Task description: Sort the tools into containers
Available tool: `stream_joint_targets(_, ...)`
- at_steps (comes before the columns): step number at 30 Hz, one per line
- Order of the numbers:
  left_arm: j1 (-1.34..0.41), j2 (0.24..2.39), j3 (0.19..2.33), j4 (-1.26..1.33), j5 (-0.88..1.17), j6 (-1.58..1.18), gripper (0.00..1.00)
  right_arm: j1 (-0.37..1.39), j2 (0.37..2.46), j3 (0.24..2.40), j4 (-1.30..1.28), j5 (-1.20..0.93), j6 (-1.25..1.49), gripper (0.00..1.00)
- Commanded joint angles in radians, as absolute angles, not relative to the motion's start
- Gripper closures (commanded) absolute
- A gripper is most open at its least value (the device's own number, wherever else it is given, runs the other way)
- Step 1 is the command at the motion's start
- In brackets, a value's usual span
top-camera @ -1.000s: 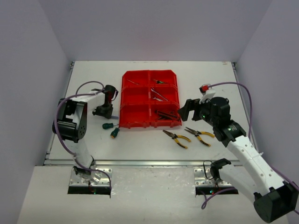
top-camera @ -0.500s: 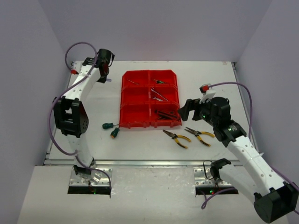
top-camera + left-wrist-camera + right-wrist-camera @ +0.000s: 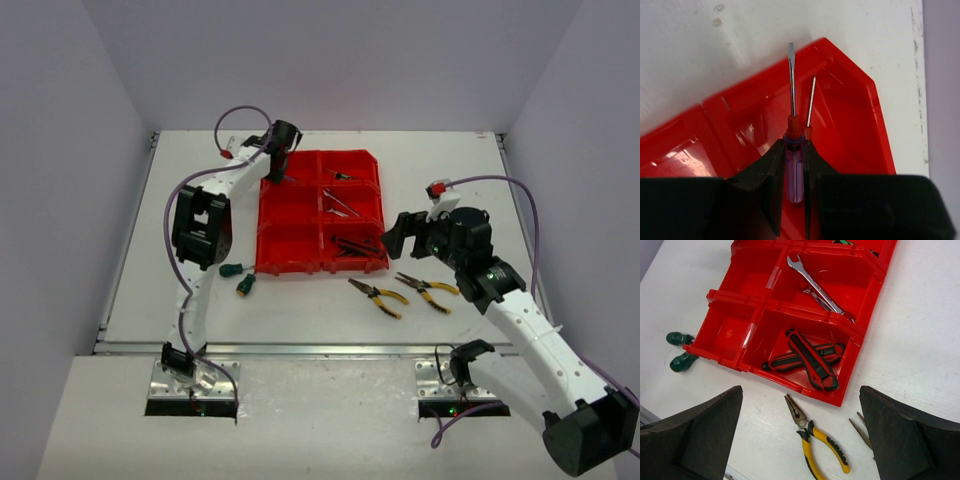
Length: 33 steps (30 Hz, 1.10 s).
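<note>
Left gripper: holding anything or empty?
Shut on the blue screwdriver: its handle is pinched between the fingers of the left gripper, blade pointing over a corner compartment of the red bin.

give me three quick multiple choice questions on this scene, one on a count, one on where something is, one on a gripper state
1. Yellow-handled pliers on the table: A one pair B two pairs C four pairs
2. In the red bin, the red-and-black utility knives lie in: A the far left compartment B the near right compartment C the middle left compartment
3. The left gripper is: A open and empty B shut on nothing C shut on a blue-handled screwdriver

Key: 1 B, two pairs lie by the bin's near edge; 2 B, both top and right wrist views show them there; 3 C, the left wrist view shows the handle clamped.
</note>
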State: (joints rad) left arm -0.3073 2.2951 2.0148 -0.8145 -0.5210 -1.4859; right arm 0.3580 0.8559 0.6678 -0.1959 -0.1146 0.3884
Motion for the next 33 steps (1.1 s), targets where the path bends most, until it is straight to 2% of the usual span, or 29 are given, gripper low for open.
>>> stream_joint_targets(1, -0.313, 2.292, 2.057, -0.689, -0.511, -1.471, 1.00, 0.360, 0.856, 0.669, -0.155, -0.106, 0.374, 0.01)
stream_joint_targets(5, -0.333, 2.305, 2.056, -0.649, -0.482, -1.430, 1.00, 0.360, 0.862, 0.668, -0.155, -0.093, 0.370, 0.01)
stream_joint_targets(7, -0.349, 2.305, 2.049, -0.636, -0.469, -1.415, 0.90, 0.360, 0.872, 0.669, -0.160, -0.065, 0.365, 0.01)
stream_joint_targets(8, -0.353, 2.302, 2.039, -0.628, -0.460, -1.406, 0.82, 0.360, 0.880, 0.672, -0.169, -0.055, 0.361, 0.01)
stream_joint_targets(10, -0.359, 2.289, 2.016, -0.607, -0.439, -1.393, 0.58, 0.360, 0.908, 0.691, -0.209, -0.029, 0.347, 0.01)
stream_joint_targets(11, -0.362, 2.278, 2.000, -0.598, -0.422, -1.388, 0.32, 0.361, 0.928, 0.706, -0.245, -0.008, 0.337, 0.01)
stream_joint_targets(12, -0.366, 2.257, 1.975, -0.586, -0.406, -1.384, 0.23, 0.362, 0.966, 0.731, -0.301, 0.010, 0.324, 0.01)
stream_joint_targets(14, -0.369, 2.215, 1.942, -0.568, -0.372, -1.368, 0.13, 0.362, 1.007, 0.753, -0.373, 0.018, 0.319, 0.01)
stream_joint_targets(18, -0.371, 2.149, 1.933, -0.561, -0.338, -1.311, 0.05, 0.377, 0.994, 0.728, -0.447, -0.135, 0.225, 0.01)
stream_joint_targets(21, -0.370, 2.065, 1.922, -0.551, -0.321, -1.258, 0.00, 0.556, 1.046, 0.759, -0.563, -0.022, 0.168, 0.01)
stream_joint_targets(25, -0.367, 1.990, 1.910, -0.564, -0.350, -1.209, 0.00, 0.673, 1.093, 0.734, -0.541, 0.027, 0.174, 0.03)
stream_joint_targets(27, -0.362, 1.958, 1.900, -0.608, -0.378, -1.196, 0.00, 0.739, 1.136, 0.723, -0.522, 0.017, 0.172, 0.10)
stream_joint_targets(29, -0.355, 1.896, 1.875, -0.644, -0.424, -1.172, 0.00, 0.772, 1.183, 0.726, -0.529, 0.096, 0.186, 0.19)
stream_joint_targets(33, -0.310, 1.680, 1.653, -0.656, -0.414, -1.089, 0.00, 0.796, 1.327, 0.739, -0.553, 0.162, 0.211, 0.44)
